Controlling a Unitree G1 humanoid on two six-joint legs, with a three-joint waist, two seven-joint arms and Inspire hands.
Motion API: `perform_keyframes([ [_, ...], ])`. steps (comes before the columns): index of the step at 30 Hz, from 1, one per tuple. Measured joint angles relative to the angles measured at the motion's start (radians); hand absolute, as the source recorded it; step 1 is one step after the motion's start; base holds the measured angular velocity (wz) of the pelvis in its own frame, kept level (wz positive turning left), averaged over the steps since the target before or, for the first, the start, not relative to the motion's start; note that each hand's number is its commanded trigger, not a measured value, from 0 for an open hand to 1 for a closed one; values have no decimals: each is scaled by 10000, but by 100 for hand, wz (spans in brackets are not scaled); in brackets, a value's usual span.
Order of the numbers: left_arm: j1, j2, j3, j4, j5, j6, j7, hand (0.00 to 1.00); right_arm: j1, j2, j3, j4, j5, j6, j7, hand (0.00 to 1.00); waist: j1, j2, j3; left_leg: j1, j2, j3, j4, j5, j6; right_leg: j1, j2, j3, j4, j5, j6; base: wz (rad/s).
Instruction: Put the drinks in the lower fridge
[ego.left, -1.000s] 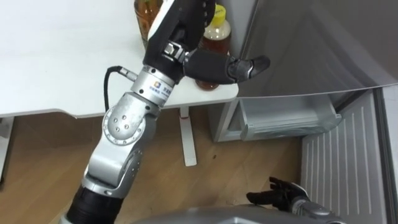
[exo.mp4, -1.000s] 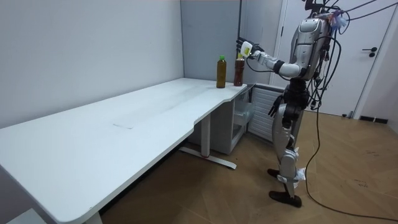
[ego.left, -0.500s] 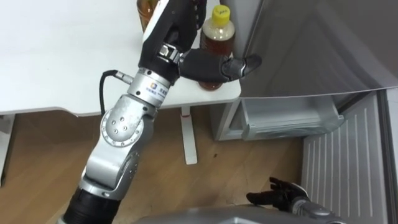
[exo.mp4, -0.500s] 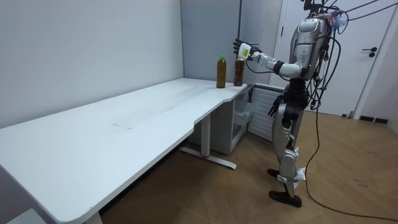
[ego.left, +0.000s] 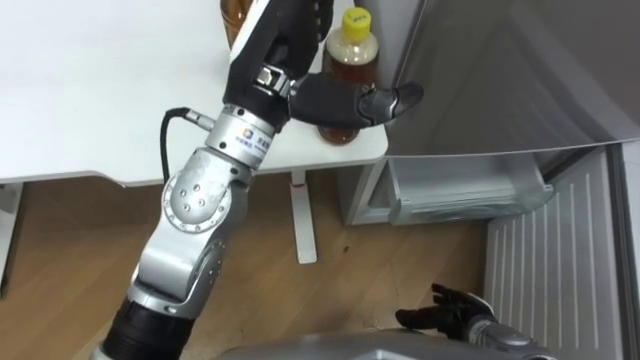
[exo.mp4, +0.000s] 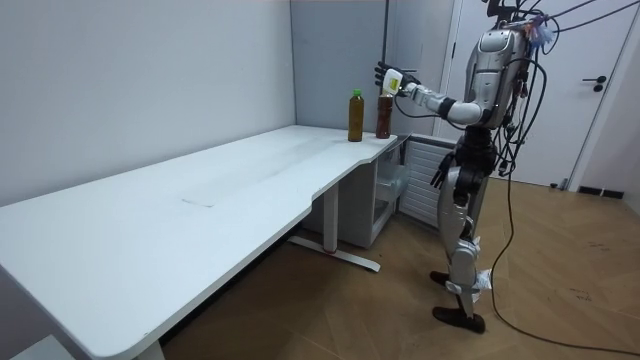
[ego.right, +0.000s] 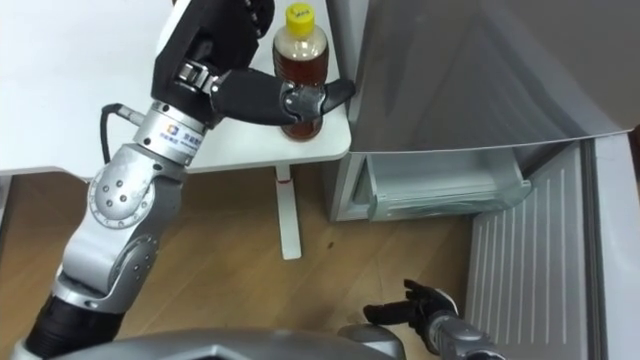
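A brown drink bottle with a yellow cap (ego.left: 352, 60) stands upright at the near corner of the white table (ego.left: 100, 90). My left hand (ego.left: 290, 35) is open beside it, the straight thumb (ego.left: 350, 102) lying across the bottle's front but held in the air clear of it. Behind the hand stands a second amber bottle (ego.left: 235, 15), green-capped in the room view (exo.mp4: 354, 115). The lower fridge (ego.left: 460, 190) is open just right of the table, showing a clear drawer. My right hand (ego.left: 440, 312) hangs low by my side, fingers relaxed, holding nothing.
The grey fridge body (ego.left: 500, 70) rises right beside the table corner. Its open lower door (ego.left: 560, 260) swings out on the right. A white table leg (ego.left: 300, 225) stands on the wooden floor. In the room view I stand at the table's end, facing the bottles.
My left hand has shifted slightly to the left, uncovering more of the yellow-capped bottle. The bottles and right hand have stayed put.
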Motion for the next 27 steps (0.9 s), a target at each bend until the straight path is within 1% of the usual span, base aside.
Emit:
perform_keyframes([
  [4,0,0,-40,202,1,-5,1,0,-3,0,3,-3,-1,1,0,0,1,-9,11,-4,-2,6,-2,0,0,-5,-4,5,4,1,-1,0],
  [9,8,0,-114,889,7,-17,14,0,-13,0,-1,-6,-21,2,-7,0,10,-11,17,-18,-9,27,0,0,0,-32,-3,89,14,0,0,-1],
  [12,25,52,-102,994,4,-109,214,0,-40,-1,-7,-5,-99,14,1,0,9,-13,13,-60,-15,22,0,0,0,-95,-5,134,16,-2,2,-4],
  [16,141,105,-124,1182,46,-107,401,0,-89,-1,-4,-16,-245,21,-12,0,5,-14,4,-160,-13,11,18,0,0,-176,1,107,21,0,0,3],
  [17,175,108,-123,1333,211,-97,440,0,-97,-2,-6,-17,-293,28,-26,0,5,-10,2,-166,-12,7,22,0,0,-176,2,90,21,0,0,3],
  [20,178,207,-144,1840,463,-27,582,0,-115,-6,-4,-40,-368,37,-23,0,-10,8,-10,-186,-7,-41,23,0,0,-169,-7,3,21,0,-1,4],
  [23,187,253,-148,1959,547,133,682,0,-139,-13,1,-41,-383,57,-15,0,-6,28,-16,-193,-4,-58,21,0,0,-177,-8,-18,15,1,-1,4],
  [27,186,253,-139,1958,565,134,828,0,-149,-36,-3,-37,-389,170,-29,0,-26,110,-66,-191,-9,-90,10,0,0,-165,-16,-12,15,1,-1,0],
])
